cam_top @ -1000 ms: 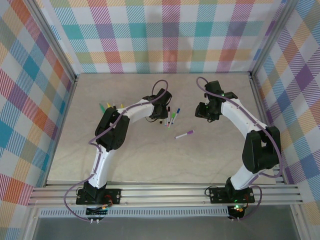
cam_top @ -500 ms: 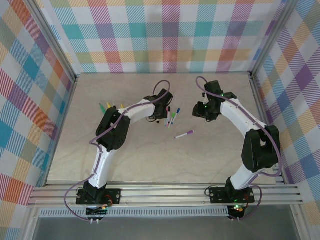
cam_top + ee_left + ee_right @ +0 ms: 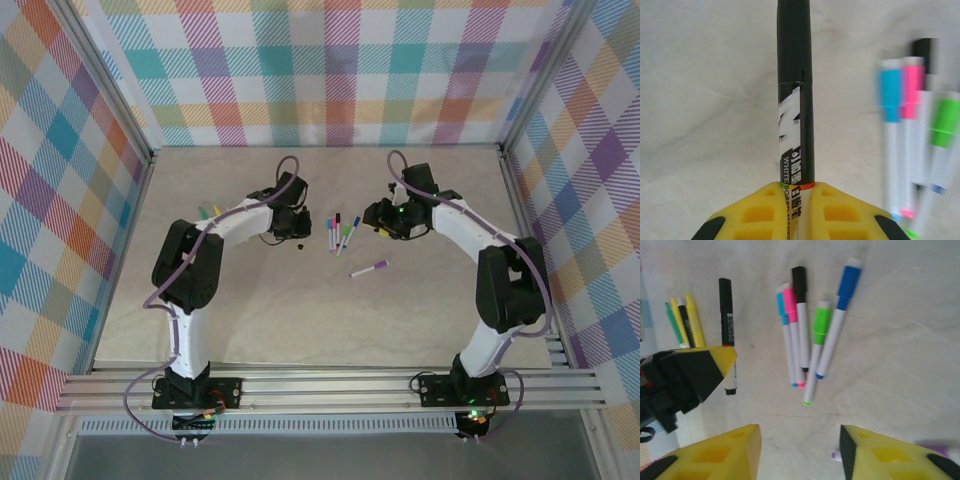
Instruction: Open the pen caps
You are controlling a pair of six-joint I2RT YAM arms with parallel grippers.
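Left arm has swung back with a marker – right arm has closed in on the pens.
Left gripper (image 3: 796, 192) pinches a black whiteboard marker (image 3: 795, 125), cap on. Right gripper (image 3: 800, 440) hangs spread above five capped thin white pens (image 3: 801, 330) on the worktop (image 3: 300, 310) – one purple-capped pen (image 3: 369, 268) apart, four green, yellow and dark pens (image 3: 694, 320) further left.
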